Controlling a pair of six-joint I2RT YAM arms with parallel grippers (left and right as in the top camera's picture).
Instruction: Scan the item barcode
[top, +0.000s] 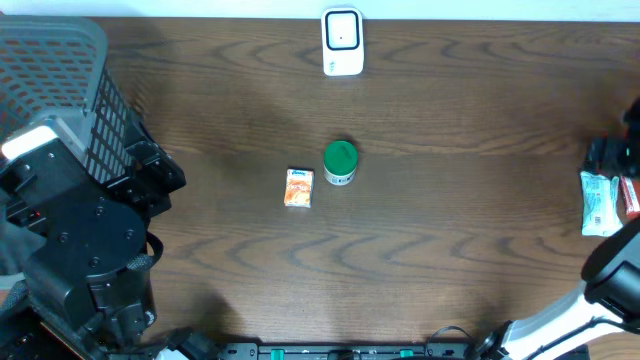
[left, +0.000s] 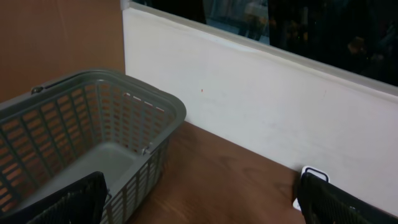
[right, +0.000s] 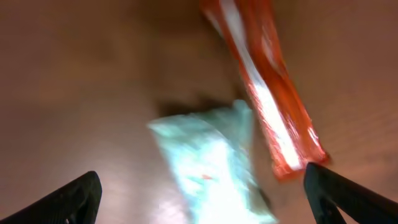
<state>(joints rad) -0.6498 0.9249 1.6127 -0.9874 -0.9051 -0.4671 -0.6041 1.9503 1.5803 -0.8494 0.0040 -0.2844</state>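
Close by the left arm (top: 80, 250), toward the far-left corner of the table (top: 450, 260), stands a grey lattice basket (left: 174, 112); as far as the left wrist view reaches, only its own grey floor and walls show inside; the left gripper (left: 202, 202) hangs beside it, fingers spread wide with nothing between them.

At mid-table a small orange carton (top: 299, 188) lies flat; just beyond it and slightly to the right a green-lidded can (top: 340, 162) stands upright; the two are close but do not touch.

At the right edge of the table the right gripper (right: 202, 180) hovers over two packets; its view is blurred, yet the fingers clearly stand wide apart and grip nothing; a pale packet (right: 211, 168) lies on the wood below the gap; a red packet (right: 267, 93) lies just beside it, nearer the table's edge; whether they touch is unclear.

Farthest off, the white scanner (top: 342, 42) stands at the far edge in the middle, against the white wall (left: 261, 106); it is well apart from the packets, from the can and carton, and from the basket.
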